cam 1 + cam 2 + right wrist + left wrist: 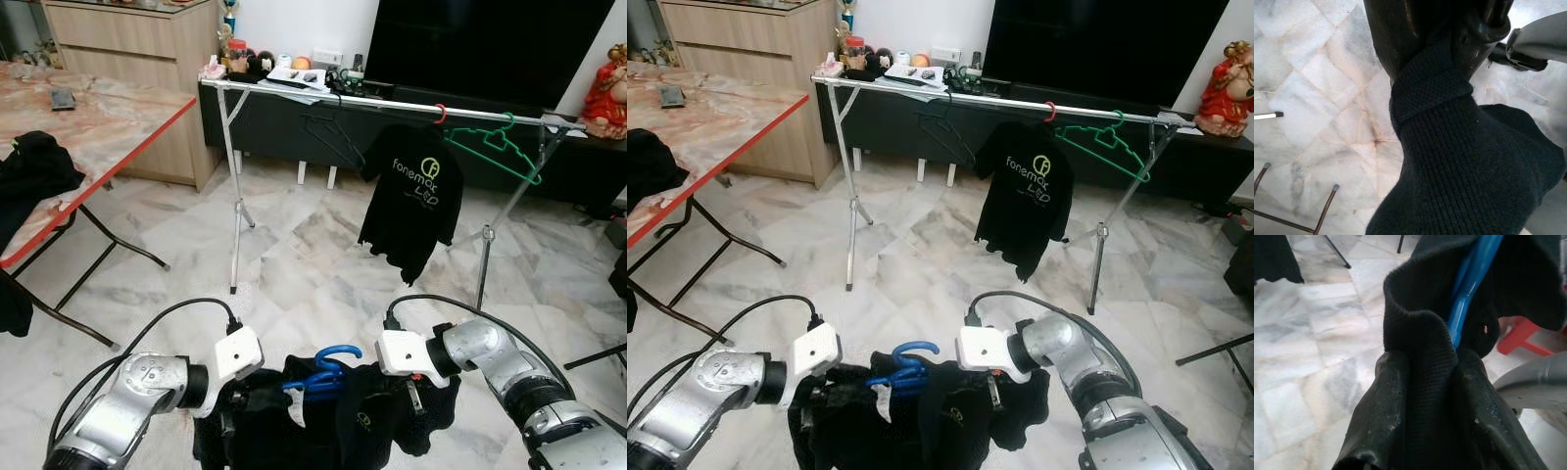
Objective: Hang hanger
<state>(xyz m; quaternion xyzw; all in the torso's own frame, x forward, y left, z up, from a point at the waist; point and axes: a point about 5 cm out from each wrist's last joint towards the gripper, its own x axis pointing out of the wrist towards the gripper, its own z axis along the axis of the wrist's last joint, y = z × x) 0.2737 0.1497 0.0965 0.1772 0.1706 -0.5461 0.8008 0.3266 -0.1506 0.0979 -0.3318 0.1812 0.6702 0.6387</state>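
Lower centre: left gripper point(227, 419) and right gripper point(416, 397), both clamped on black shirt point(338, 416) carrying blue hanger point(323, 368). Upper centre: rail point(392, 103), well apart. Risk: cloth slipping, hanger dropping before hooking.

Four hangers: one blue point(324, 369), one black point(331, 137), one red point(440, 114), one green point(495, 145); two black shirts point(411, 196), point(333, 416)

At twelve o'clock the silver metal clothes rail point(392, 102) has a bare stretch between the empty black hanger point(333, 137) and the hung black printed T-shirt point(411, 196); the green plastic hanger point(495, 147) crowds one o'clock.
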